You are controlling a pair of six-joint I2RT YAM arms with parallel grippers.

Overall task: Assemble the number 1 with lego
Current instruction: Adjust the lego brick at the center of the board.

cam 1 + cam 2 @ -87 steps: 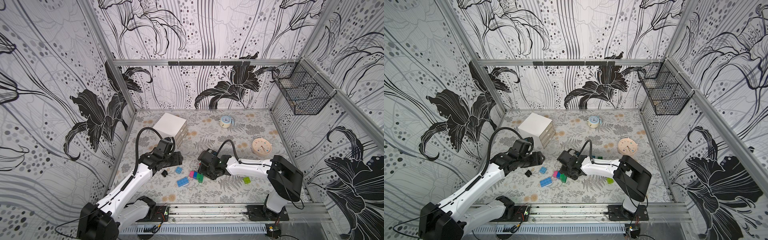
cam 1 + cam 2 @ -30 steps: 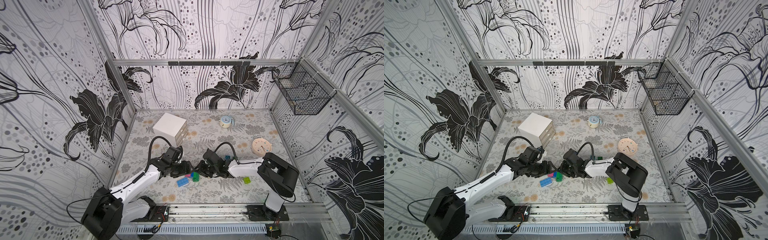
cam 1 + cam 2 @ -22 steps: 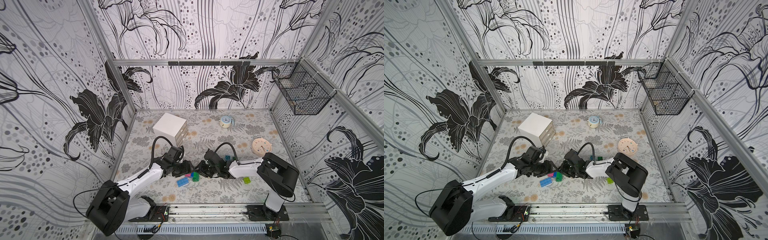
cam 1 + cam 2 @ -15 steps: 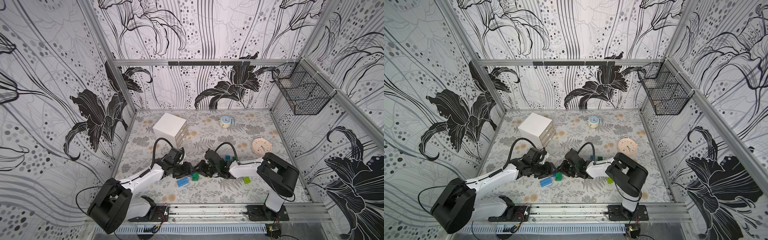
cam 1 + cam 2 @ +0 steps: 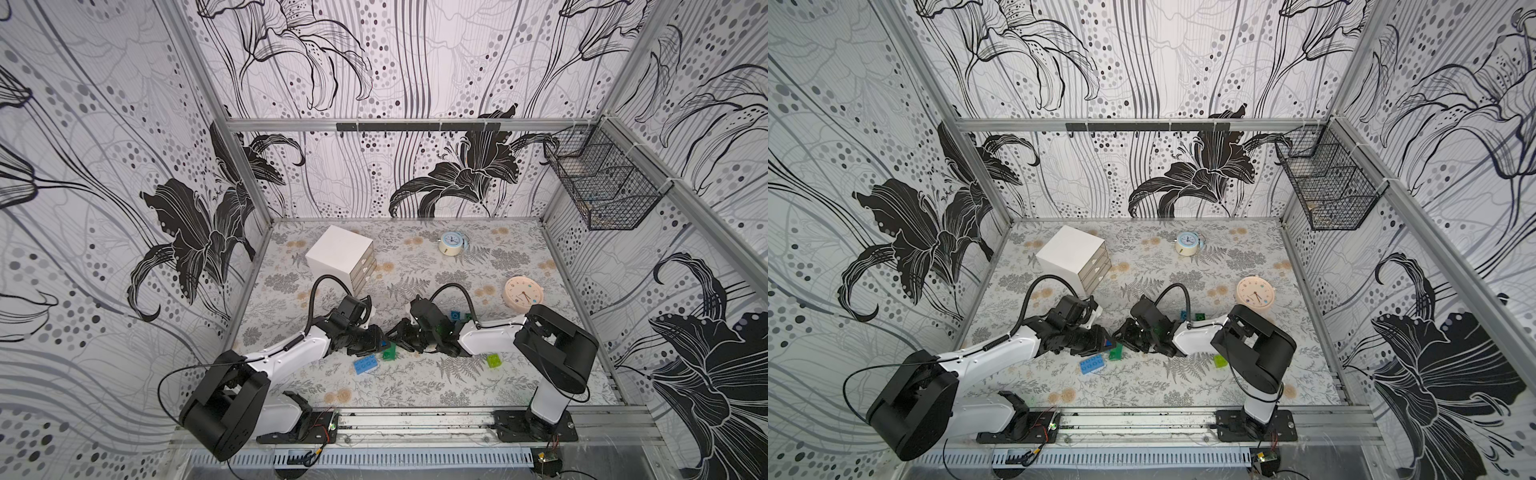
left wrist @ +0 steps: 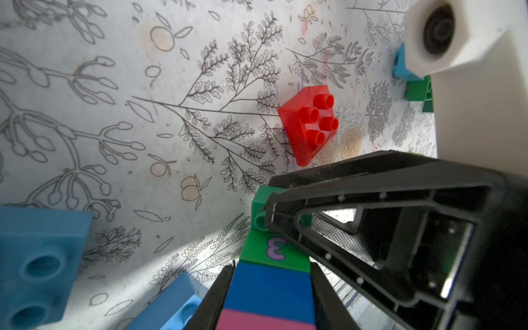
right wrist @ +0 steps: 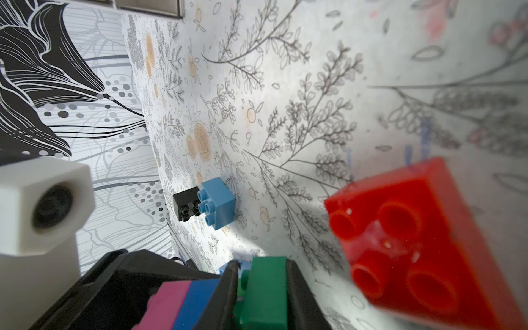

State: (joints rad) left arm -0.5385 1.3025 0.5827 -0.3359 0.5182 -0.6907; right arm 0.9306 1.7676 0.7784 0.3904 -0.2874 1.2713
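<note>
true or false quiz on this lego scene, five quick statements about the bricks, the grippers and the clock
1. The red brick lies loose on the table, in neither gripper. True.
2. The right gripper is shut on a dark green brick. True.
3. The left gripper is empty. False: it grips a pink and blue stack.
4. The pink clock sits in the wire basket. False: it lies on the table.
5. The lime brick is stacked on the light blue oblong brick. False: they lie apart on the table.
</note>
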